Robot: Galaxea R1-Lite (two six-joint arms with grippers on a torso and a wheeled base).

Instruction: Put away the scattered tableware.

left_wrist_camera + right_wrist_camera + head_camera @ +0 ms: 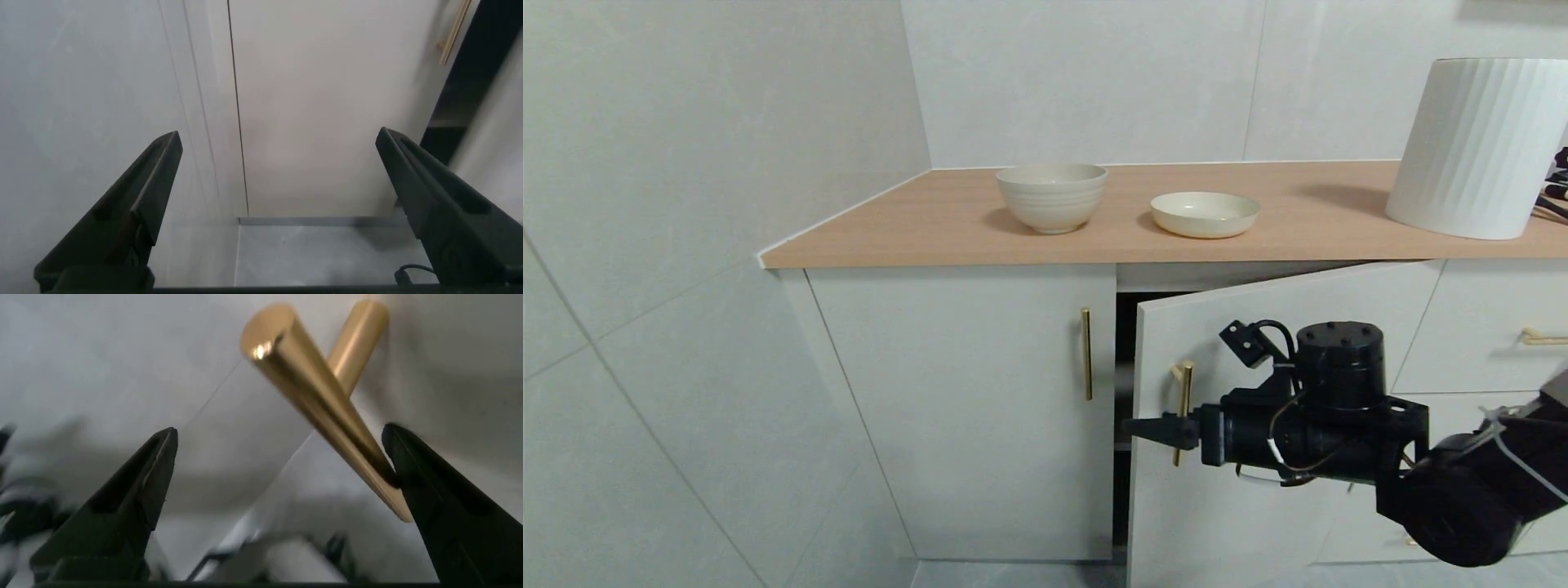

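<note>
right fingers (122, 510) spread wide around door handle (323, 404).

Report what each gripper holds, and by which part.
Nothing is gripped. The right gripper stands open around the gold door handle, which lies close against one finger; the left gripper is open and empty.

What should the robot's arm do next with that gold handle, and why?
Probably pull the cabinet door wider: the right end effector sits open at the gold handle, the door is only partly open, and the bowl and dish wait on the countertop.
</note>
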